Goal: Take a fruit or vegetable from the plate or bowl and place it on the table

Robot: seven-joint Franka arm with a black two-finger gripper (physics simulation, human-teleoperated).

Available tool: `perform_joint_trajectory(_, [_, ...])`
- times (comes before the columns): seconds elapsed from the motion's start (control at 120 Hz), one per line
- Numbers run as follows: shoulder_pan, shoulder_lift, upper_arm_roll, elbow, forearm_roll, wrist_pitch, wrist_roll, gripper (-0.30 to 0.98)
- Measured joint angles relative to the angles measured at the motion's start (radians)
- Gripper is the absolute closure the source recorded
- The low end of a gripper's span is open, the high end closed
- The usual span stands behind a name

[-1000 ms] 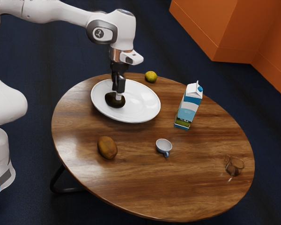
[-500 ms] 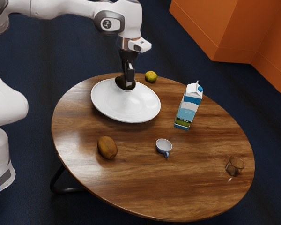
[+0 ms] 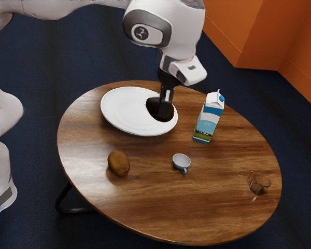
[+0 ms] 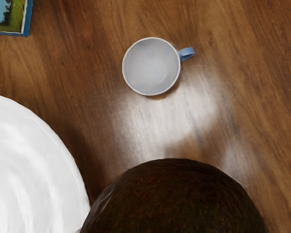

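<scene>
My gripper (image 3: pixel 166 111) is shut on a dark avocado (image 3: pixel 154 109), holding it up in front of the white plate's (image 3: pixel 125 111) right part in the exterior view. In the wrist view the avocado (image 4: pixel 177 201) is large and dark below the hand, beside the rim of the plate (image 4: pixel 34 165). The wooden table (image 3: pixel 150 181) lies beneath. A brown kiwi-like fruit (image 3: pixel 118 163) rests on the table, apart from the plate.
A small cup (image 3: pixel 181 161) stands on the table, seen also as a round cup (image 4: pixel 151 66) in the wrist view. A milk carton (image 3: pixel 208 118) stands near the plate. A clear glass (image 3: pixel 259 181) is near the exterior view's right edge of the table.
The avocado, gripped, has risen from the plate and travelled toward the exterior view's right and the camera. My arm now covers the yellow-green fruit behind the plate.
</scene>
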Motion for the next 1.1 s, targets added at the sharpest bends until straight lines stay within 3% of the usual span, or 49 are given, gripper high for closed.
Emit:
perform_joint_trajectory(0.1, [-0.072,-0.002,-0.041,0.017,-0.018,-0.032,-0.002,0.51])
perform_joint_trajectory(0.317, [-0.272,0.075,-0.039,0.059,-0.042,-0.054,-0.006,0.51])
perform_joint_trajectory(0.533, [-0.288,0.089,0.079,-0.031,0.164,0.189,-0.026,0.51])
perform_joint_trajectory(0.583, [-0.368,0.066,0.177,-0.054,0.195,0.256,-0.032,0.52])
perform_joint_trajectory(0.658, [-0.638,-0.027,0.491,-0.072,0.224,0.311,-0.041,0.51])
perform_joint_trajectory(0.792, [-0.938,-0.183,0.802,-0.149,0.247,0.359,-0.056,0.51])
perform_joint_trajectory(0.958, [-1.233,-0.278,1.073,-0.161,0.246,0.308,-0.072,0.51])
perform_joint_trajectory(1.1, [-1.412,-0.322,1.252,-0.16,0.258,0.319,-0.081,0.52])
